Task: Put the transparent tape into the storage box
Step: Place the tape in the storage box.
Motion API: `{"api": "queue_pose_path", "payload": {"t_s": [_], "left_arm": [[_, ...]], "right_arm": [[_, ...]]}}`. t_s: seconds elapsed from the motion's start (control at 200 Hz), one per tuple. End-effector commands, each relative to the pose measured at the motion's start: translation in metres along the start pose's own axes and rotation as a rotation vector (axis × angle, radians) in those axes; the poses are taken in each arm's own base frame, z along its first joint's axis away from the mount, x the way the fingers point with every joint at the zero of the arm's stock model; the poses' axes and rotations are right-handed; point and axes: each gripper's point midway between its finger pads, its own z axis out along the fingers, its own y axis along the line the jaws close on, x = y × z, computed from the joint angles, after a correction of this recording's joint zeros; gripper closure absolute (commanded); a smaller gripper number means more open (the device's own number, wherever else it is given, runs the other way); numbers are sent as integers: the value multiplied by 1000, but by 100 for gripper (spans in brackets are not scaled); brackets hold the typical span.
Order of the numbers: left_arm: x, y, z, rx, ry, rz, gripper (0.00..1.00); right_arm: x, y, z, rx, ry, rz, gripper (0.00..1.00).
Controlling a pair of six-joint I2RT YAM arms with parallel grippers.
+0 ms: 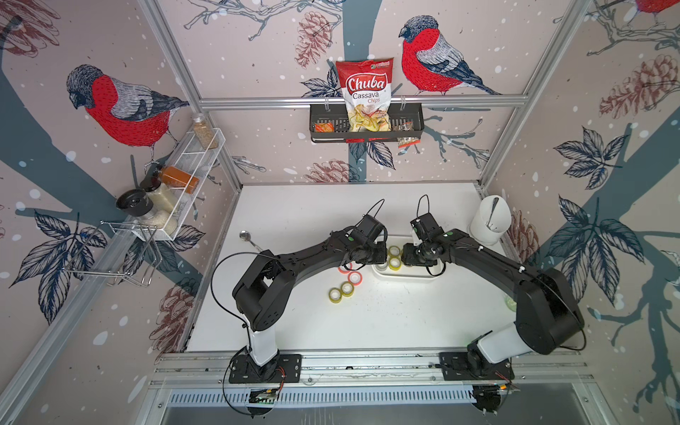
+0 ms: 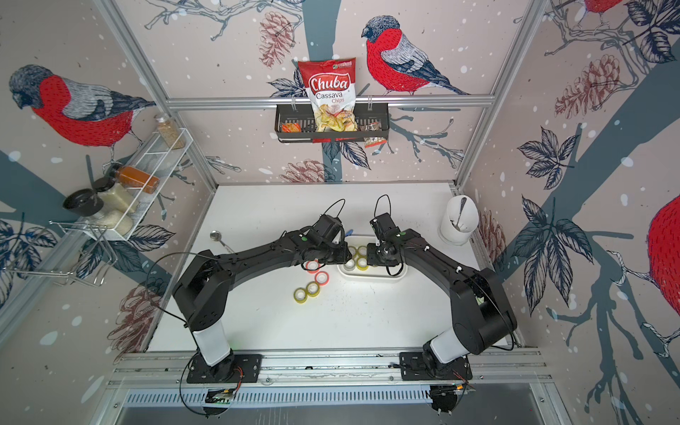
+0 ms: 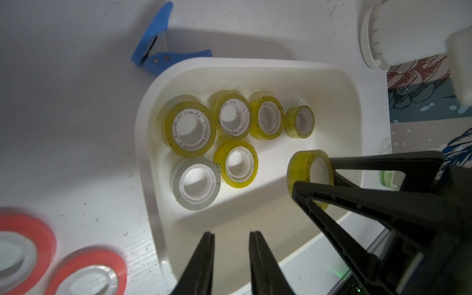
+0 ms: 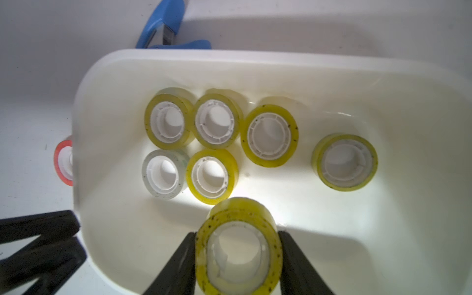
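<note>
Already six rolls (image 4: 269, 135) are laid flat in the box (image 4: 229, 55), and a seventh (image 4: 224, 219) is clamped in the right jaws over it. The left jaws are kept narrow and empty at the box's left end. Two yellow rolls (image 1: 347, 288) are left on the desk (image 1: 368, 323).

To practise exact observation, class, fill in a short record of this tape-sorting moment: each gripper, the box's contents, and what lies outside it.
Right gripper: shut on a yellow roll, over the box
Left gripper: open, empty, over the box's rim
In box: six rolls lying flat, one a clear roll, the rest yellow
Outside box: two yellow rolls, two red rolls, blue tool
</note>
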Motion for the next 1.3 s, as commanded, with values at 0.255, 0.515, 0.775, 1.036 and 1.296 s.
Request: {"api": "queue_pose_path", "payload": {"t_s": [0.255,0.515,0.775,1.036,1.296], "left_arm": [[0,0,5,-2,4,-2,71],[1,1,6,-3,8,4,72],[1,2,6,-6,11,6,73],[2,2,5,-9,12,9,73],[4,4,7,-14,16,12,74]], "right_arm": [[15,-10,22,-11,34,12,49],[13,-21,32,5,46,16,49],[6,-20,40,5,63,1,49],[1,-18,48,-3,69,1,49],[-9,-17,50,7,61,-9,49]]}}
